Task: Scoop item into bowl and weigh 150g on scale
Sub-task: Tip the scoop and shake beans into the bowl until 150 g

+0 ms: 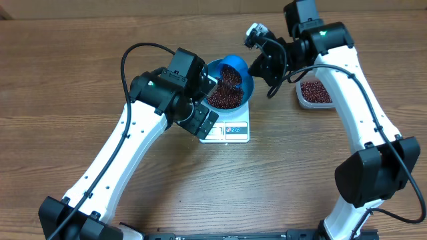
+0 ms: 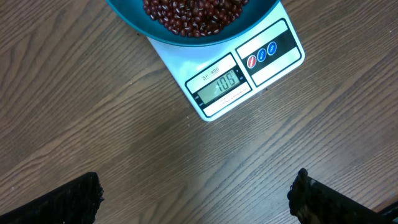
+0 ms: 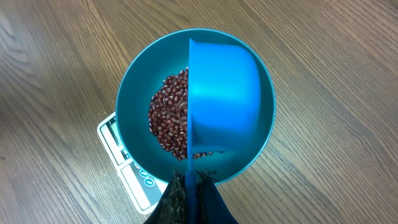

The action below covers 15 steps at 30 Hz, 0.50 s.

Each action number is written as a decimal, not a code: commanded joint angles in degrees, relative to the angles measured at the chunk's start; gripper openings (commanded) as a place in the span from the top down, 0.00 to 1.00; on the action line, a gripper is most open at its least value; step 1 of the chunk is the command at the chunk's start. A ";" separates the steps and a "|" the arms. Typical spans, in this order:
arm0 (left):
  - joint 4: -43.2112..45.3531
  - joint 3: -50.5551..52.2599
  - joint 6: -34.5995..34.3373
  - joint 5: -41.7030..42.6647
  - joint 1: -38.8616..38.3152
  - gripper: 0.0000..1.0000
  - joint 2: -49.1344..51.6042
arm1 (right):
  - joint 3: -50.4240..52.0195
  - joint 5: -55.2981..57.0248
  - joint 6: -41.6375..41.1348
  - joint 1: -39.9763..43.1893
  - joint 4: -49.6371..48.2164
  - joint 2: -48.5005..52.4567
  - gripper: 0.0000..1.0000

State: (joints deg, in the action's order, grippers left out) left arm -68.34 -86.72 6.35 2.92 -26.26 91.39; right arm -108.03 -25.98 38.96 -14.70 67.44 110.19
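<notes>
The right pincer [image 3: 191, 194] is clenching the thin handle of a small blue scoop [image 3: 224, 93], its two dark fingers pressing in on either side of it. The scoop is reaching straight out ahead of this pincer and is lying tipped on its side, its hollow turning towards the left of the pincer. Directly beneath the scoop, the blue bowl [image 3: 127, 93] is sitting on the white scale [image 2: 217, 84]. The dark red-brown beans [image 3: 166, 118] are lying heaped in the bottom of the bowl, below and slightly left of the scoop. In the overhead view a clear tub [image 1: 311, 105] holding more beans is resting on the tabletop [image 2: 93, 112] off to the outer side of the right pincer, well apart from the bowl.

The left pincer [image 2: 198, 200] is standing released, its fingers spreading wide and gripping nothing. It is hovering over bare wood on the near side of the scale, touching neither the scale nor the bowl. Ahead of this pincer the front edge of the scale is showing a lit display [image 2: 219, 86] and three round buttons. The digits are too small to read surely. The rim of the bowl is overhanging the scale just beyond them
</notes>
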 commanded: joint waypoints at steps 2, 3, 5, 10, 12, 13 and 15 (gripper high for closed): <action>-0.02 -0.59 -0.37 0.04 -0.37 0.01 -0.76 | -1.99 6.01 -0.70 -2.25 -0.37 -2.21 0.96; -0.02 -0.59 -0.37 0.02 -0.37 0.01 -0.76 | -1.99 6.78 -1.18 -2.45 -0.46 -2.21 0.96; -0.02 -0.59 -0.37 0.02 -0.37 0.01 -0.76 | -1.99 7.30 -1.53 -2.67 -0.50 -2.21 0.96; -0.02 -0.59 -0.37 0.02 -0.37 0.00 -0.76 | -1.99 6.78 -3.21 -2.71 -0.55 -2.21 0.96; -0.02 -0.59 -0.37 0.02 -0.37 0.00 -0.76 | -1.97 5.05 -4.94 -2.60 -0.39 -2.19 0.96; -0.02 -0.59 -0.37 0.02 -0.37 0.01 -0.76 | -1.97 2.86 -4.92 -2.29 0.00 -2.19 0.96; 0.00 -0.59 -0.37 0.02 -0.37 0.00 -0.76 | -1.92 0.11 -4.94 -1.55 0.35 -2.19 0.96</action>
State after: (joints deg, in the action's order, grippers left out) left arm -68.31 -86.72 6.35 2.92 -26.26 91.39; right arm -108.03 -20.88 35.40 -17.21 67.70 110.19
